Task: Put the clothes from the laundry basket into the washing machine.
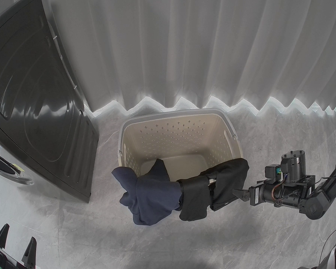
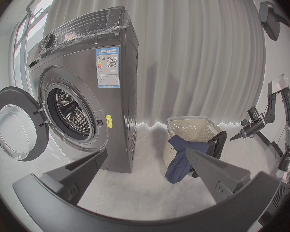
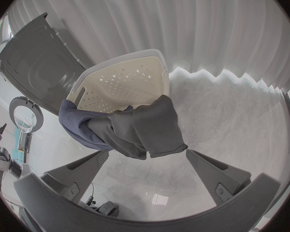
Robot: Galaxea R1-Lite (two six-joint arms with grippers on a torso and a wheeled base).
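A grey marbled floor (image 1: 212, 240) meets a white pleated curtain (image 1: 198, 38); a dark grey washing machine (image 2: 87, 91) stands left. A navy blue garment (image 1: 149, 198) and a black garment (image 1: 224, 182) drape the near rim of the cream perforated plastic laundry basket (image 1: 183, 135), strung left to right. The left hand (image 1: 18, 234) is spread empty, as is the right hand (image 1: 240, 195), pointing left just beside the black one.

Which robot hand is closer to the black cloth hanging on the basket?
Right. The right gripper is just beside the black cloth draped over the basket rim. The left gripper sits far off, toward the washing machine.
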